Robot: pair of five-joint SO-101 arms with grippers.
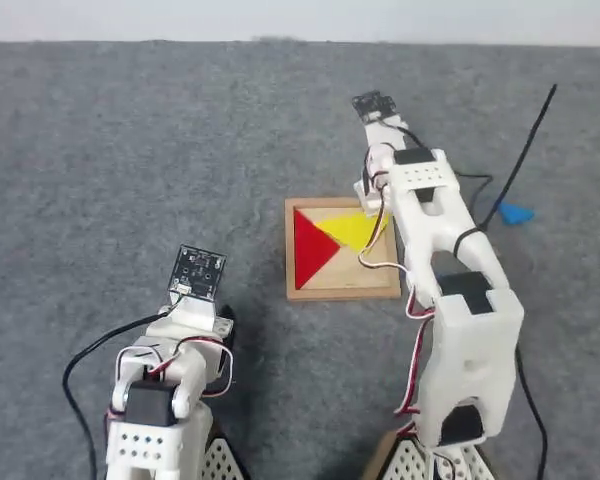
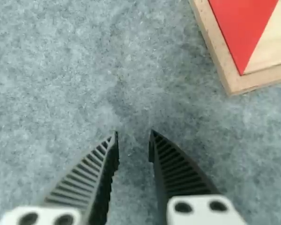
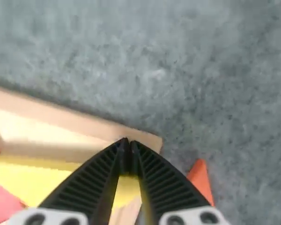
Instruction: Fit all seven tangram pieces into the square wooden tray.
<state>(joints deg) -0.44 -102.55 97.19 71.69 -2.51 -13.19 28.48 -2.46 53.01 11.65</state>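
My left hand [image 2: 133, 137] hangs slightly open over the grey tabletop [image 1: 130, 150], near-left of the wooden tray [image 1: 340, 292]. The tray holds a red triangle [image 1: 310, 245] and a yellow triangle [image 1: 352, 230]. My right hand [image 3: 125, 141] is closed above its far right corner. A blue piece [image 1: 517, 213] lies farther right.

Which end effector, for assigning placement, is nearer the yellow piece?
Right. The right end effector is at the tray, by the yellow piece; left end effector is over carpet, off it.
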